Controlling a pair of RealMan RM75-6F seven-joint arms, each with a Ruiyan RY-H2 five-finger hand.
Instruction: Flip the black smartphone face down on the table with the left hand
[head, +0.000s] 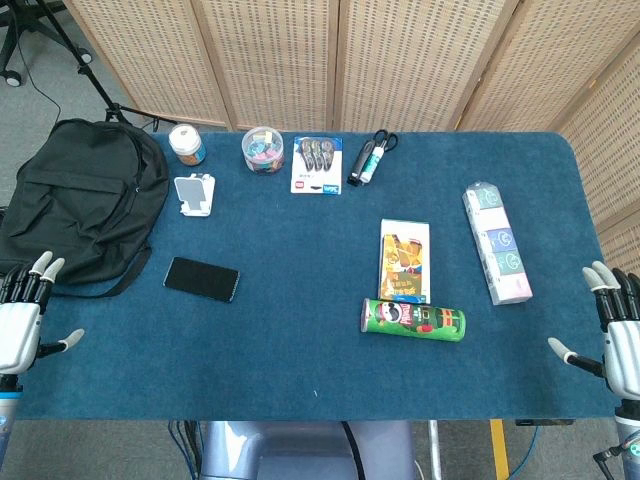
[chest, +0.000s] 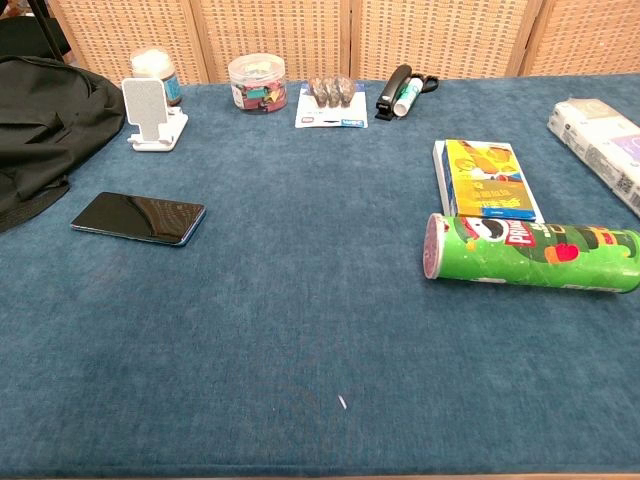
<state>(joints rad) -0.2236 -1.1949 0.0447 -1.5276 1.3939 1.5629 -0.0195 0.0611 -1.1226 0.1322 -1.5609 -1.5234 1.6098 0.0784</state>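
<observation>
The black smartphone (head: 201, 278) lies flat on the blue table (head: 300, 350), glossy screen up, left of centre; the chest view shows the smartphone (chest: 138, 218) at the left with a thin blue edge. My left hand (head: 22, 318) hovers open at the table's left front corner, fingers spread, well to the left of the phone and apart from it. At the right front edge my right hand (head: 612, 335) is open too, holding nothing. Neither hand appears in the chest view.
A black backpack (head: 80, 200) lies just left of the phone. A white phone stand (head: 194, 194), a small jar (head: 187, 144), a tub of clips (head: 263, 149), a card pack (head: 316, 164) and a stapler (head: 368, 158) line the back. A green can (head: 413, 320), a yellow box (head: 405, 260) and a tissue pack (head: 496, 242) sit right.
</observation>
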